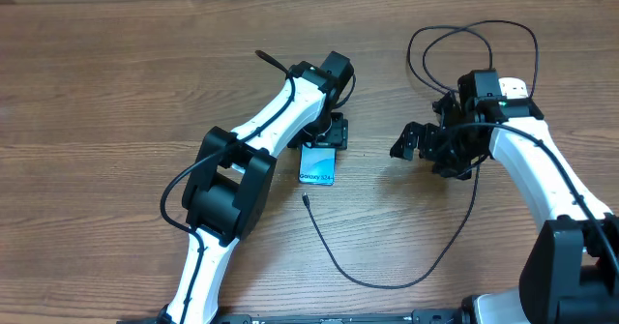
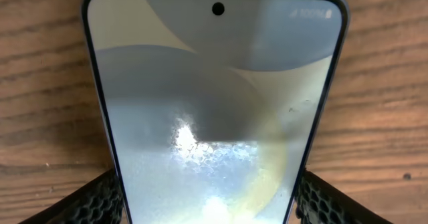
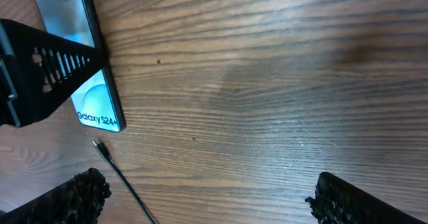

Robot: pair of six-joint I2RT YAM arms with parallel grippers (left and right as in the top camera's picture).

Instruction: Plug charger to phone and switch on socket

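Left fingers (image 2: 90, 202) press against both long edges of the phone (image 2: 214, 117), pinning it flat on the bench (image 2: 381, 117) with its screen facing up. The grip seems meant to stop the phone sliding while a connector is pushed into its end. In the overhead view, the phone's free end, the one with small dark lettering, sticks out past those fingers toward the near side of the bench. Just beyond that end, close but not touching, lies the tiny connector tip of the charger (image 1: 306, 200), aimed roughly at the phone. Its thin black cable curves away over the wood, climbs under the right arm and loops behind it. Off to the phone's side, the right fingers (image 3: 73, 194) stand wide apart and empty above bare wood, well clear of the connector tip. The socket cannot be picked out with certainty; a white patch (image 1: 515, 84) beside the right wrist may be it.
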